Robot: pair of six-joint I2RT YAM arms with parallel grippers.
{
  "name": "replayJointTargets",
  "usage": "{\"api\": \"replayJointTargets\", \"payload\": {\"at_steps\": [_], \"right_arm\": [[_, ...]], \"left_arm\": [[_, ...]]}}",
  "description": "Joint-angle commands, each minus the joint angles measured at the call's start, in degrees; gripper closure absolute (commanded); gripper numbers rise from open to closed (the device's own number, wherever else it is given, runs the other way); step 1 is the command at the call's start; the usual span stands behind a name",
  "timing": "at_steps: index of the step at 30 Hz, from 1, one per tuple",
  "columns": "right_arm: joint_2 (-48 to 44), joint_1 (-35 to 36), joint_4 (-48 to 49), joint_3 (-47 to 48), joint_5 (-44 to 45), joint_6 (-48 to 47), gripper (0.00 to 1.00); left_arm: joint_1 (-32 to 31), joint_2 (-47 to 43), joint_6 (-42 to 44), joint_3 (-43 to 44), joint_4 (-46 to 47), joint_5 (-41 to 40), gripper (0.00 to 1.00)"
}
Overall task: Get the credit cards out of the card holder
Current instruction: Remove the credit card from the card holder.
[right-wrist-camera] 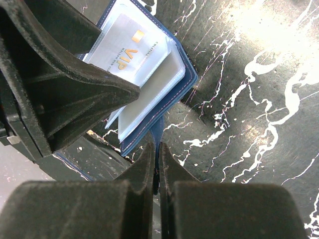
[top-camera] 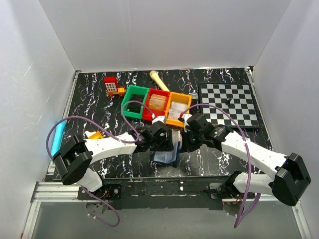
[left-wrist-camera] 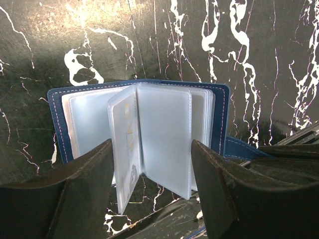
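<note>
**Card holder open above the near bench, pinched by its tab**

The left hand (top-camera: pixel 166 148) (left-wrist-camera: pixel 152 149) hangs over the near middle of the black marbled bench (top-camera: pixel 99 102), fingers spread. Its two fingers (left-wrist-camera: pixel 84 184) stand on either side of the clear plastic sleeves (left-wrist-camera: pixel 164 134); whether they touch the sleeves cannot be told.

Between the two hands is the navy card holder (top-camera: pixel 163 157) (left-wrist-camera: pixel 222 114) (right-wrist-camera: pixel 174 94), open, with its sleeves fanned upward. One sleeve holds a white card (left-wrist-camera: pixel 128 137) (right-wrist-camera: pixel 127 50) with gold "VIP" lettering.

Just right of it, the right hand (top-camera: pixel 180 145) (right-wrist-camera: pixel 157 162) has its fingers pressed together on the blue tab (right-wrist-camera: pixel 157 132) at the holder's edge.

Along the far side stand a red and orange toy (top-camera: pixel 113 85), a row of green, red and orange bins (top-camera: pixel 133 102) and, at the far right, a chessboard (top-camera: pixel 229 103).
</note>
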Motion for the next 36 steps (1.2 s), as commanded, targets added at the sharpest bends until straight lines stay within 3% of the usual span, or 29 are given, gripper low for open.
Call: {"api": "replayJointTargets", "payload": {"at_steps": [1, 10, 14, 17, 27, 32, 36], "right_arm": [[-1.17, -0.21, 1.41, 0.19, -0.31, -0.43, 0.99], [-1.17, -0.21, 1.49, 0.02, -0.13, -0.60, 0.99], [-1.26, -0.29, 1.41, -0.07, 0.04, -0.60, 0.99], [-1.35, -0.21, 1.41, -0.16, 0.05, -0.60, 0.99], [-1.17, -0.29, 0.88, -0.77, 1.01, -0.69, 0.99], [-0.64, -0.56, 0.62, -0.77, 1.63, -0.17, 0.99], [-0.03, -1.17, -0.44, -0.77, 2.15, 1.15, 0.99]], "left_arm": [[-0.22, -2.23, -0.42, -0.25, -0.69, -1.73, 0.40], [-0.22, -1.53, 0.98, 0.54, -0.69, -1.03, 0.35], [-0.93, -1.18, 1.34, 1.68, -2.18, -2.61, 0.19], [-1.01, -2.32, 0.90, 1.68, -3.24, -4.36, 0.13], [-1.01, -12.85, -0.24, -0.25, -6.93, -12.01, 0.11], [-0.93, -13.58, 3.35, -2.27, -1.41, -8.07, 0.21], [-0.84, -8.84, 4.33, -2.53, 1.94, -3.94, 0.54]]}}
